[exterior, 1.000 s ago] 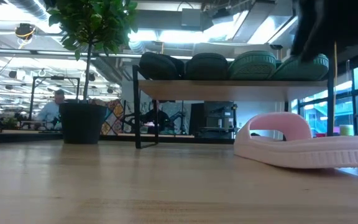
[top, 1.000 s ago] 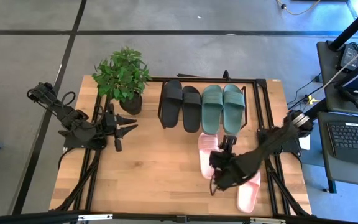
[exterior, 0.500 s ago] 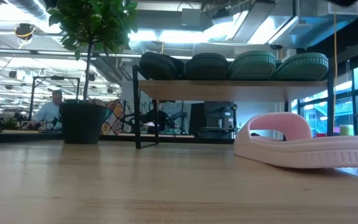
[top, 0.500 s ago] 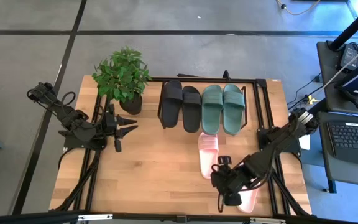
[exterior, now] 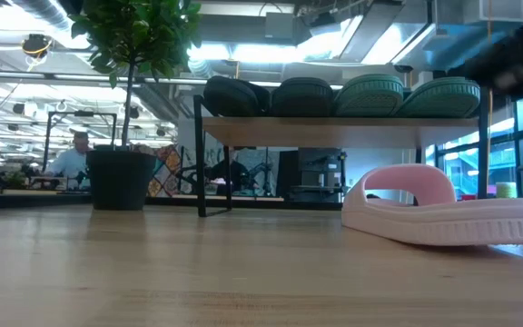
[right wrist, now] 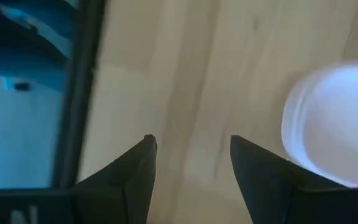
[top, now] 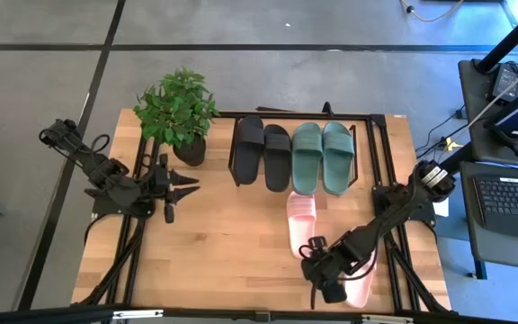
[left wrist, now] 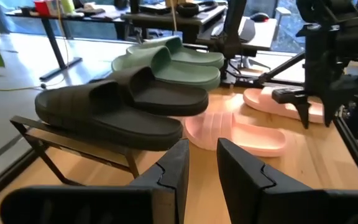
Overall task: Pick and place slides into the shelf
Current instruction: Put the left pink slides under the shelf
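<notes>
The shelf [top: 367, 135] stands at the table's far side, with a black pair [top: 261, 151] and a green pair [top: 322, 157] of slides resting soles-down on its top board [exterior: 334, 133]. One pink slide [top: 300, 221] lies flat on the table in front of the shelf. Another pink slide [top: 361, 284] lies near the right near corner, partly under my right arm. My right gripper [top: 320, 283] stands open and points down at bare wood beside that slide's rounded end [right wrist: 328, 127]. My left gripper [top: 192, 183] waits open at the table's left, aimed at the shelf.
A potted plant [top: 180, 112] stands at the far left of the table, beside the shelf. Black frame rails [top: 394, 261] run along both sides. The table's near edge [right wrist: 82, 93] lies close to my right gripper. A desk with a laptop [top: 511, 200] stands off to the right.
My right gripper has left its place over the pink slide in front of the shelf. It has gone toward the table's near edge and down, turning on the way, and now points steeply down. Its fingers have stayed open, and no slide has moved.
</notes>
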